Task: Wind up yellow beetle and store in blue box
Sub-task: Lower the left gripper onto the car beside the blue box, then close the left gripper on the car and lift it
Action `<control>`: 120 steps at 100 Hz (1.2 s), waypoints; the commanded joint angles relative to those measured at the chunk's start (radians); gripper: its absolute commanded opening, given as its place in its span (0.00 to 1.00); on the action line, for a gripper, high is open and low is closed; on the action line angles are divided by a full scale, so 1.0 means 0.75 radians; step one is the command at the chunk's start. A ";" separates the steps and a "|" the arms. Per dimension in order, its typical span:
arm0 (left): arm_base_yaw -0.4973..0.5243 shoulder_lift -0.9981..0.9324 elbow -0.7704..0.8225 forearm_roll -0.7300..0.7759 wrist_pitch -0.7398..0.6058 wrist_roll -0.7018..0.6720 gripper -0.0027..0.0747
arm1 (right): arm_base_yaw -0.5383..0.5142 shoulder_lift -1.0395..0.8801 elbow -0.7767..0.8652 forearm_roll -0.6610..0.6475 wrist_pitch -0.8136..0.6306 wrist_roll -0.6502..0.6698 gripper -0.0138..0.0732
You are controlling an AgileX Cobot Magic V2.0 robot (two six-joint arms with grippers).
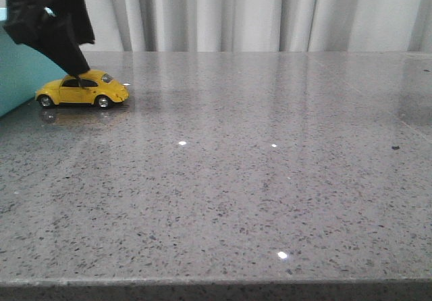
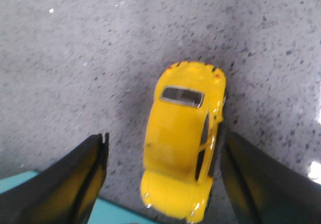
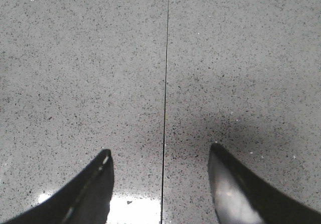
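Note:
The yellow beetle (image 1: 82, 90) stands on its wheels on the grey stone table at the far left, just in front of the blue box (image 1: 17, 75). My left gripper (image 1: 75, 66) hangs over the car's roof. In the left wrist view the left gripper (image 2: 164, 135) is open with the beetle (image 2: 183, 138) between its fingers. One dark finger (image 2: 243, 171) lies close against the car's side, and the other finger (image 2: 83, 176) stands well apart from it. A strip of the blue box (image 2: 113, 213) shows beside the car's end. My right gripper (image 3: 159, 153) is open over bare table.
The speckled grey table (image 1: 256, 179) stretches to the right and to the front edge. A thin dark seam (image 3: 165, 73) in the stone runs under the right gripper. White curtains (image 1: 270, 11) hang behind the table.

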 commanded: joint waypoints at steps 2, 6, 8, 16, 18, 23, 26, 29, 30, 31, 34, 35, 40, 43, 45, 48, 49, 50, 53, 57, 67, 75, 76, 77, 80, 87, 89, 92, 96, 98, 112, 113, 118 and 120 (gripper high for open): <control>-0.022 -0.023 -0.044 -0.031 -0.056 0.003 0.64 | -0.002 -0.047 -0.028 -0.013 -0.073 -0.018 0.65; -0.022 -0.013 -0.044 -0.031 -0.056 0.003 0.64 | -0.002 -0.047 -0.028 -0.013 -0.073 -0.018 0.65; -0.022 -0.007 -0.044 -0.034 -0.056 0.003 0.64 | -0.002 -0.047 -0.028 -0.013 -0.073 -0.018 0.65; -0.022 0.004 -0.044 -0.034 -0.056 0.003 0.64 | -0.002 -0.047 -0.028 -0.013 -0.073 -0.018 0.65; -0.022 0.004 -0.044 -0.034 -0.056 0.003 0.64 | -0.002 -0.047 -0.028 -0.013 -0.073 -0.018 0.65; -0.022 0.004 -0.044 -0.034 -0.056 0.003 0.64 | -0.002 -0.047 -0.028 -0.013 -0.073 -0.018 0.65; -0.022 0.004 -0.044 -0.034 -0.056 0.003 0.64 | -0.002 -0.047 -0.028 -0.013 -0.073 -0.018 0.65; -0.022 0.004 -0.044 -0.034 -0.056 0.003 0.64 | -0.002 -0.047 -0.028 -0.013 -0.074 -0.018 0.65; -0.022 0.004 -0.044 -0.034 -0.056 0.003 0.64 | -0.002 -0.047 -0.028 -0.013 -0.074 -0.018 0.65; -0.022 0.004 -0.044 -0.034 -0.056 0.003 0.64 | -0.002 -0.047 -0.028 -0.013 -0.074 -0.018 0.65; -0.022 0.007 -0.044 -0.034 -0.054 0.003 0.63 | -0.002 -0.047 -0.028 -0.013 -0.074 -0.018 0.65; -0.022 0.010 -0.044 -0.034 -0.054 0.003 0.63 | -0.002 -0.047 -0.028 -0.013 -0.074 -0.018 0.65; -0.022 0.019 -0.044 -0.034 -0.048 0.003 0.63 | -0.002 -0.047 -0.028 -0.013 -0.074 -0.018 0.65; -0.022 0.022 -0.044 -0.034 -0.046 0.003 0.63 | -0.002 -0.047 -0.028 -0.013 -0.074 -0.018 0.65; -0.022 0.028 -0.044 -0.034 -0.042 0.003 0.63 | -0.002 -0.047 -0.028 -0.013 -0.074 -0.018 0.65; -0.022 0.032 -0.044 -0.034 -0.042 0.003 0.63 | -0.002 -0.047 -0.028 -0.013 -0.074 -0.018 0.65; -0.022 0.034 -0.044 -0.034 -0.042 0.003 0.63 | -0.002 -0.047 -0.028 -0.013 -0.074 -0.018 0.65; -0.022 0.034 -0.044 -0.034 -0.042 0.003 0.63 | -0.002 -0.047 -0.028 -0.013 -0.074 -0.018 0.65; -0.022 0.039 -0.044 -0.034 -0.042 0.003 0.63 | -0.002 -0.047 -0.028 -0.013 -0.073 -0.018 0.65; -0.022 0.039 -0.044 -0.034 -0.042 0.003 0.63 | -0.002 -0.047 -0.028 -0.013 -0.073 -0.018 0.65; -0.022 0.042 -0.044 -0.034 -0.042 0.003 0.63 | -0.002 -0.047 -0.028 -0.013 -0.073 -0.019 0.65; -0.022 0.042 -0.044 -0.034 -0.042 0.003 0.60 | -0.002 -0.047 -0.028 -0.013 -0.073 -0.019 0.65; -0.022 0.042 -0.044 -0.034 -0.042 0.003 0.59 | -0.002 -0.047 -0.028 -0.013 -0.073 -0.019 0.65; -0.022 0.042 -0.044 -0.034 -0.042 0.003 0.58 | -0.002 -0.047 -0.028 -0.013 -0.073 -0.019 0.65; -0.022 0.042 -0.044 -0.034 -0.042 0.003 0.56 | -0.002 -0.047 -0.028 -0.013 -0.073 -0.019 0.65; -0.022 0.042 -0.044 -0.034 -0.042 0.003 0.49 | -0.002 -0.047 -0.028 -0.013 -0.073 -0.019 0.65; -0.022 0.042 -0.044 -0.034 -0.042 0.003 0.47 | -0.002 -0.047 -0.028 -0.013 -0.073 -0.019 0.65; -0.022 0.042 -0.044 -0.034 -0.042 0.003 0.43 | -0.002 -0.047 -0.028 -0.013 -0.073 -0.019 0.65; -0.022 0.042 -0.044 -0.034 -0.042 0.000 0.40 | -0.002 -0.047 -0.028 -0.013 -0.073 -0.019 0.65; -0.022 0.042 -0.044 -0.034 -0.039 0.000 0.38 | -0.002 -0.047 -0.028 -0.013 -0.073 -0.019 0.65; -0.022 0.042 -0.044 -0.034 -0.042 0.000 0.27 | -0.002 -0.047 -0.028 -0.013 -0.073 -0.019 0.65; -0.022 0.042 -0.044 -0.034 -0.042 0.000 0.27 | -0.002 -0.047 -0.028 -0.013 -0.073 -0.019 0.65; -0.022 0.042 -0.049 -0.034 -0.042 0.000 0.25 | -0.002 -0.047 -0.028 -0.013 -0.073 -0.019 0.65; -0.022 0.042 -0.052 -0.034 -0.042 0.000 0.24 | -0.002 -0.047 -0.028 -0.013 -0.073 -0.019 0.65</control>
